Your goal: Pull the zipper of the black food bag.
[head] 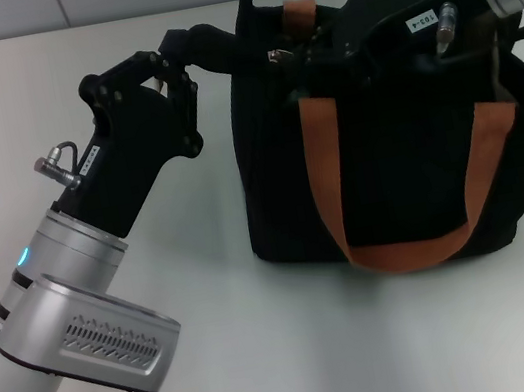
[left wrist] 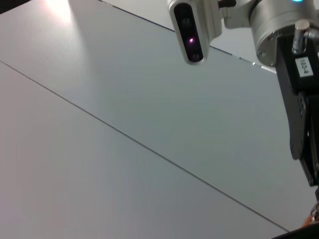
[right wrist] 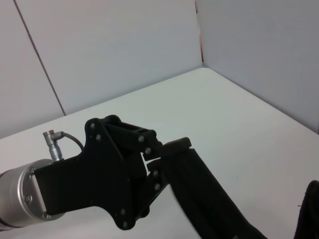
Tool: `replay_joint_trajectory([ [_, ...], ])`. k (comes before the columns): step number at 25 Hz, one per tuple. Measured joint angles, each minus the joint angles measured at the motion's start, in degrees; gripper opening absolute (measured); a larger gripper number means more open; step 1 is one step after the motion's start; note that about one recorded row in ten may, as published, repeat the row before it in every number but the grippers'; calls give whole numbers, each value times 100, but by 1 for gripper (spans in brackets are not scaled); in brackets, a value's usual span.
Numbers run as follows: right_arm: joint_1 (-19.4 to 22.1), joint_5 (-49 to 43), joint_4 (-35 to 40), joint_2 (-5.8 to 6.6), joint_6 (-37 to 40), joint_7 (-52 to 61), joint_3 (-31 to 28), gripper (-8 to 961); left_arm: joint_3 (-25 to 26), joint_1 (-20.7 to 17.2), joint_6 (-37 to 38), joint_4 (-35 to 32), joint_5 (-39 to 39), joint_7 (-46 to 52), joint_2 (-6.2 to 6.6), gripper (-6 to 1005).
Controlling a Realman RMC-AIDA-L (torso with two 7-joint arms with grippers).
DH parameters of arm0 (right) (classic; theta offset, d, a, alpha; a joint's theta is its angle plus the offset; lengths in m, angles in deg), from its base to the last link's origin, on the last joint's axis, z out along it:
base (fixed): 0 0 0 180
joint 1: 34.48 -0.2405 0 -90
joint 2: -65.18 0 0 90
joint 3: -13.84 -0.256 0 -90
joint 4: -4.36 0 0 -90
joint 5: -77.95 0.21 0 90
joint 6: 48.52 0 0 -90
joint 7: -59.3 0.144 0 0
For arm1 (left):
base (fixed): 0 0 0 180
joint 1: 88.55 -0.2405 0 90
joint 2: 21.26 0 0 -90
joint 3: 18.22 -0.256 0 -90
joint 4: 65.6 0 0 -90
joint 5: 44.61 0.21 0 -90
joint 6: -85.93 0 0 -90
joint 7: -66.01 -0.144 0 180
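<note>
The black food bag (head: 390, 173) stands on the white table (head: 270, 357), its orange-brown straps (head: 331, 174) hanging down the near side. My left gripper (head: 234, 47) reaches in from the lower left and is shut on the bag's top left end. Its black fingers (right wrist: 199, 184) also show pressed together in the right wrist view. My right gripper (head: 289, 47) comes in from the upper right and lies over the bag's top edge. A small silver piece, likely the zipper (head: 278, 54), shows right at its tip. The zip line is hidden under the gripper.
The left forearm (head: 85, 288) crosses the table's left side. The right arm's wrist (left wrist: 279, 30) and its camera (left wrist: 189, 30) show in the left wrist view in front of wall panels. A wall (right wrist: 249, 40) stands behind the table.
</note>
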Motion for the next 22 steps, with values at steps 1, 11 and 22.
replay_joint_trajectory([
  [1,0,0,0,0,0,0,0,3,3,-4,-4,-7,-14,0,0,19],
  [11,38,-176,13,20,241,145,-137,3,43,-53,-38,-27,-5,30,-4,20],
  [22,154,-165,18,41,517,103,-627,3,50,-68,-47,-26,0,35,-6,24],
])
